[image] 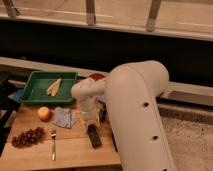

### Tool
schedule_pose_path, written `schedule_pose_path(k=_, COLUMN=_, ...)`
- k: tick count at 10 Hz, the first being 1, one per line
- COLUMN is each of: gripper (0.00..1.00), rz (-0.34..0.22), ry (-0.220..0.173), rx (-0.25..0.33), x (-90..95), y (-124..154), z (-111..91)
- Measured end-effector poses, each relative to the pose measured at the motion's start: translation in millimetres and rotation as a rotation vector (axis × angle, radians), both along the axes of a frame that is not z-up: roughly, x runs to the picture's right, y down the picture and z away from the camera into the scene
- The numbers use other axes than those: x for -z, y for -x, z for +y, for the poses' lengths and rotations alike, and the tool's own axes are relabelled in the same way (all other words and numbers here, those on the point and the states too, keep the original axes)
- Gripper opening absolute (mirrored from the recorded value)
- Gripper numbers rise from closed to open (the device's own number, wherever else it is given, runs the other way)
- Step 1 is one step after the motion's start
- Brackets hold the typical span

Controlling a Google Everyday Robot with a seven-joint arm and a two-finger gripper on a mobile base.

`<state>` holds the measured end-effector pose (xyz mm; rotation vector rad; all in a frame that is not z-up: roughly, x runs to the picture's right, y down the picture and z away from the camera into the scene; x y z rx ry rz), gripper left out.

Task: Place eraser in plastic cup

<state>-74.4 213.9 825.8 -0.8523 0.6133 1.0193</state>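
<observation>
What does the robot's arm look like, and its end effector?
The arm is white, thick and rounded like a tube, with small dark dots along its side. Its narrower end effector, low over the wooden table near the dark eraser, looks pale.

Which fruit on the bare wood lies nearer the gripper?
The round orange fruit, beside the grey-blue pad; the gripper hangs close to the eraser, and the grapes lie farther left.

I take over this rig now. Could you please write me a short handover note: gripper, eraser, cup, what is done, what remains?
Gripper: low over the table, just behind the eraser; contact unclear.
Eraser: flat on the wooden table, near the front edge.
Plastic cup: not visible, perhaps behind the arm.
Done: approach only.
Left: grasp, lift, find cup, drop eraser in.
</observation>
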Motion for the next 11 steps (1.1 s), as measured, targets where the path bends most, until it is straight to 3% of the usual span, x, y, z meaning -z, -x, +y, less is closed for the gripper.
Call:
schedule_pose_path(k=4, gripper=0.01, rz=-0.02, ry=-0.025, rx=-0.006, x=4.8, y=6, z=-7)
schedule_pose_path(k=5, gripper=0.0, rz=-0.03, ry=-0.037, rx=-0.011, x=8.3, y=7, z=-11)
schedule_pose_path(k=7, gripper=0.0, rz=-0.064, ry=-0.101, rx=-0.043, x=29.3, y=5, z=-32)
schedule_pose_path(k=11, gripper=0.0, rz=-0.092, ry=-0.264, rx=-0.154, x=76.7, y=-24, z=-91)
